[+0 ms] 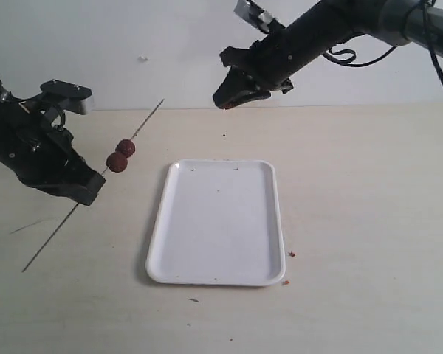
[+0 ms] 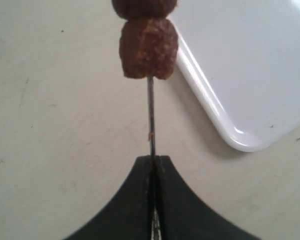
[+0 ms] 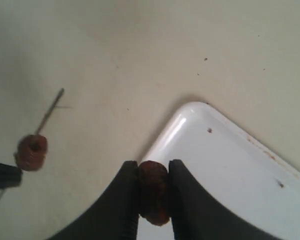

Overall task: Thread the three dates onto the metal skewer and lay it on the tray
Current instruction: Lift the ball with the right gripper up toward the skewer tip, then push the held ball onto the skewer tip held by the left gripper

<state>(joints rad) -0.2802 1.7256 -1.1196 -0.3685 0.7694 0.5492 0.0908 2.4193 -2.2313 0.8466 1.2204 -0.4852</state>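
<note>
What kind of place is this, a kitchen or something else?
Most likely a robot lab bench, not a kitchen: a bare pale table before a plain white wall, a black robot arm on each side, and only a tray and a skewer with dates.

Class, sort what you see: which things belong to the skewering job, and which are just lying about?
Job: metal skewer, two threaded dates, third date in the right tool, tray.
Lying about: reddish crumbs beside the tray.

Your two dark reddish-brown dates (image 1: 121, 155) sit on the grey skewer (image 1: 149, 116), at nine o'clock from the glossy white tray (image 1: 215, 221). Your black right gripper (image 3: 153, 170) pinches a third date (image 3: 153, 196), same brown; brown specks (image 1: 291, 254) dot the beige table (image 1: 354, 192).
</note>
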